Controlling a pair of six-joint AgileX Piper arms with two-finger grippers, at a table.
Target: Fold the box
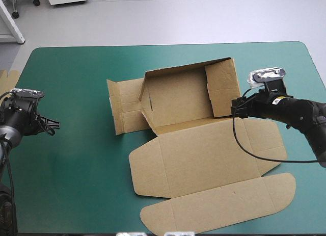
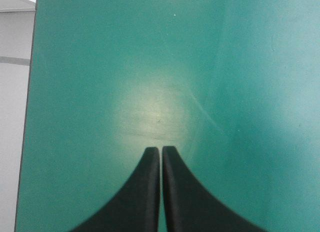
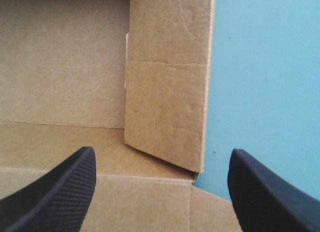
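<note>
Under the box sits the big table point(image 1: 76, 159) with its teal-green cover, which reaches out past the box on every side but the front. The box point(image 1: 178, 96) is brown and is the next biggest thing (it lies about in the middle of the table top). It is only partly made. Its back wall stands up, and so does its right wall point(image 1: 222, 88). Its left side flaps point(image 1: 125, 107) lie out flat on the cover. Its lid point(image 1: 204, 164) lies flat too, spread wide from the front of the box, with a long rounded flap at its far end.

The right gripper point(image 1: 235, 107) is just beside the box, outside the right wall and near the box's front corner. Its two black fingers stand wide apart and hold nothing. In the right wrist view, the right gripper point(image 3: 162, 151) looks at that right wall point(image 3: 167, 91). The wall's edge is ahead, between the fingers, with the inside of the box on one side and bare cover on the other. I cannot tell if a finger touches the board.

The left gripper point(image 1: 51, 125) is well away from the box, out past the left side flaps. Its fingers are pressed together, tip to tip, with nothing between them, and the left wrist view shows the left gripper point(image 2: 160, 148) over bare cover only.

Smallest of all, a bit of spare board point(image 1: 9, 75) peeks out far to the left of the box.
</note>
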